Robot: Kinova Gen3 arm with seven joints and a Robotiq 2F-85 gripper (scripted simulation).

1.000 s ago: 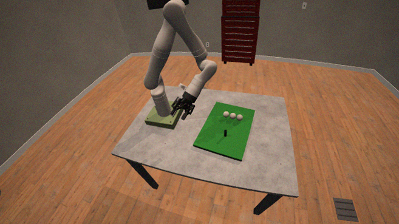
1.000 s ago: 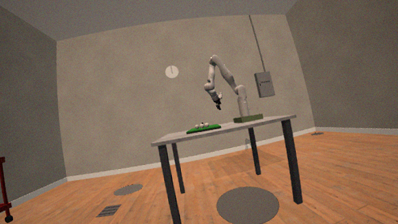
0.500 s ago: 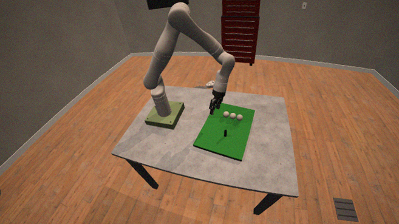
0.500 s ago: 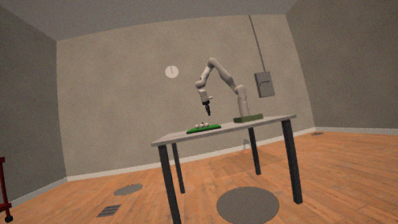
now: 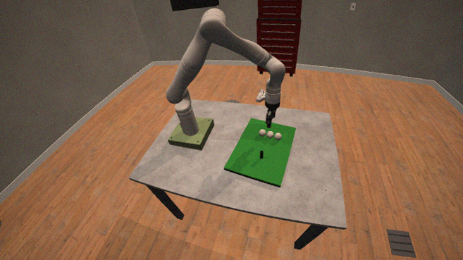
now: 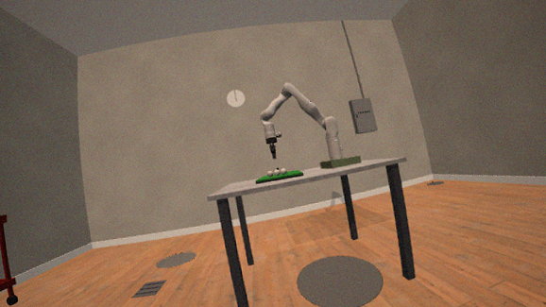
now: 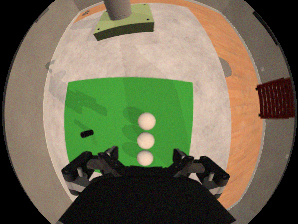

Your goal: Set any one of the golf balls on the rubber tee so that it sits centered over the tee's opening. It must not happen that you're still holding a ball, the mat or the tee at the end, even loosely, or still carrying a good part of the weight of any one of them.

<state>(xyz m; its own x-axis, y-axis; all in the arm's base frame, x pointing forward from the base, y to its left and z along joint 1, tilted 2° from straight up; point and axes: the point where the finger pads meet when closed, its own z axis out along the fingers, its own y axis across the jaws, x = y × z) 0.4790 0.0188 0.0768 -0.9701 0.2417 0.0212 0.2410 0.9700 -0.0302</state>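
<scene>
The fingers are hanging spread wide and empty, pointing down above the row of three golf balls (image 7: 145,139), the black rubber tee (image 7: 85,135) lying off to one side of them.

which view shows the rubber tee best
The top view: the black rubber tee stands upright on the green mat, apart from the three golf balls. The wrist view shows it as a short black shape at the mat's left. In the exterior view it cannot be made out.
</scene>
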